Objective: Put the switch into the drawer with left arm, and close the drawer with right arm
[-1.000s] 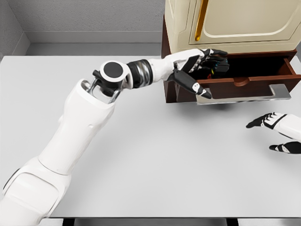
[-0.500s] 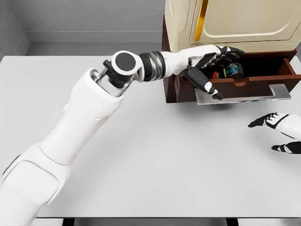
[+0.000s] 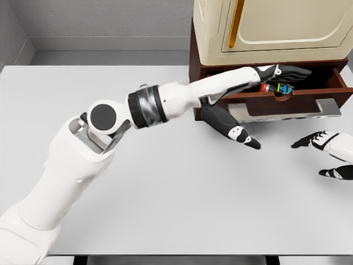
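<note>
The switch [image 3: 279, 88], a small dark device with red, blue and yellow parts, lies inside the open brown drawer [image 3: 309, 97] near its middle. My left hand [image 3: 278, 74] reaches across the drawer just above the switch, open, with its fingers stretched flat to the right and the thumb [image 3: 242, 138] hanging down in front of the drawer face. Nothing is in its grasp. My right hand [image 3: 326, 154] rests open low over the table at the right edge, in front of and below the drawer's grey handle [image 3: 322, 107].
A cream cabinet [image 3: 276, 33] with a gold door handle [image 3: 237, 22] sits on top of the drawer unit at the back right. The white table [image 3: 165, 182] spreads in front; a grey wall runs behind it.
The left hand let go of the switch, which now lies in the drawer, and stretched flat farther right. Its elbow dropped down and to the left. The right hand stayed put.
</note>
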Motion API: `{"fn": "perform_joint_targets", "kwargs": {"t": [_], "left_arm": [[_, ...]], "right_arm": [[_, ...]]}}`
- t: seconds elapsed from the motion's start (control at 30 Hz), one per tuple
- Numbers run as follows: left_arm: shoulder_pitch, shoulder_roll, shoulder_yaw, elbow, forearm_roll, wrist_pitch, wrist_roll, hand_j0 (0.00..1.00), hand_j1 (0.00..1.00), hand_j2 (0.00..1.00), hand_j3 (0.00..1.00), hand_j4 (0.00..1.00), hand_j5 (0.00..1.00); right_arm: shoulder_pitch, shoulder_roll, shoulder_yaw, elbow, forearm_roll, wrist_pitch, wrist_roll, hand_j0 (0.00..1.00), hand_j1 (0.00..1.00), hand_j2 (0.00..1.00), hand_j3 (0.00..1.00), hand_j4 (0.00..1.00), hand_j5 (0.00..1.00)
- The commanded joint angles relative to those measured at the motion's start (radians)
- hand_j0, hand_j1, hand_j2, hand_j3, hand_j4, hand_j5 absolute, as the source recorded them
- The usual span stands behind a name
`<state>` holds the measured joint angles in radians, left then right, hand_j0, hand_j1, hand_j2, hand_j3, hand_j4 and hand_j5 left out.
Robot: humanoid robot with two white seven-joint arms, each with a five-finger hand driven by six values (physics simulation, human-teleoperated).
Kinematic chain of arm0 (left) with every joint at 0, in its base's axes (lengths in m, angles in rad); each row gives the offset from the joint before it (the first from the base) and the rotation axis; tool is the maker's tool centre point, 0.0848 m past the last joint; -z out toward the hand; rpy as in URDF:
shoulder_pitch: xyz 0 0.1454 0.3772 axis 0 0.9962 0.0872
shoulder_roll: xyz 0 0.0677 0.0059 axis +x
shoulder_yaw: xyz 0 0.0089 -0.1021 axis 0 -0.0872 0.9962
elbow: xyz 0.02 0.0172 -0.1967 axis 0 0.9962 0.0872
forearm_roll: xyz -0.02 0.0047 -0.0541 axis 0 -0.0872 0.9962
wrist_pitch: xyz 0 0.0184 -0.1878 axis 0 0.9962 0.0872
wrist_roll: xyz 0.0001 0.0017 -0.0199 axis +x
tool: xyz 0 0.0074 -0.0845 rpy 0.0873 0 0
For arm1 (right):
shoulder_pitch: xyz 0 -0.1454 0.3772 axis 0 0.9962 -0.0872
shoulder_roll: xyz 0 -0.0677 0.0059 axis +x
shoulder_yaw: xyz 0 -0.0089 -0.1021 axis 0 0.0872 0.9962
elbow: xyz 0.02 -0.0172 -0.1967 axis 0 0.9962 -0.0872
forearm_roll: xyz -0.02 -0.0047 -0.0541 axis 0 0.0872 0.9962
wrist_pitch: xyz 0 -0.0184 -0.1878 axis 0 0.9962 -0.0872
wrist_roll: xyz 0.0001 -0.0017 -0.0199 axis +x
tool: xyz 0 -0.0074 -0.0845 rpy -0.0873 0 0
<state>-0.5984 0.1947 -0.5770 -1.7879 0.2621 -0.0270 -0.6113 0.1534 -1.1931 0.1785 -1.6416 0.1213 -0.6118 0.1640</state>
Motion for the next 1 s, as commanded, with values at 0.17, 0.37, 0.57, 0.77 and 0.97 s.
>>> {"fn": "perform_joint_targets", "kwargs": {"t": [0.17,0.37,0.57,0.77,0.97], "left_arm": [[0.287,0.299,0.417,-0.013,0.016,-0.584,0.000,1.00,1.00,1.00,1.00,1.00,1.00],[0.525,0.298,0.703,0.238,-0.026,-0.584,0.000,1.00,1.00,1.00,1.00,1.00,1.00],[0.529,0.301,0.743,0.447,-0.116,-0.584,0.000,1.00,1.00,1.00,1.00,1.00,1.00],[0.526,0.295,0.740,0.443,-0.123,-0.584,0.000,1.00,1.00,1.00,1.00,1.00,1.00],[0.525,0.295,0.743,0.452,-0.124,-0.584,0.000,1.00,1.00,1.00,1.00,1.00,1.00]], "right_arm": [[-0.009,0.001,0.001,0.017,-0.006,0.001,-0.001,0.83,0.83,0.83,0.83,0.83,0.83],[-0.017,0.004,0.001,0.029,-0.028,0.001,0.002,0.79,0.79,0.79,0.79,0.79,0.79],[-0.012,-0.002,0.001,0.009,-0.066,0.001,0.005,0.75,0.75,0.75,0.75,0.75,0.75],[-0.015,-0.037,-0.042,-0.067,-0.075,0.001,0.008,0.74,0.74,0.74,0.74,0.74,0.74],[-0.018,-0.020,-0.044,-0.061,-0.069,0.001,0.006,0.75,0.75,0.75,0.75,0.75,0.75]]}}
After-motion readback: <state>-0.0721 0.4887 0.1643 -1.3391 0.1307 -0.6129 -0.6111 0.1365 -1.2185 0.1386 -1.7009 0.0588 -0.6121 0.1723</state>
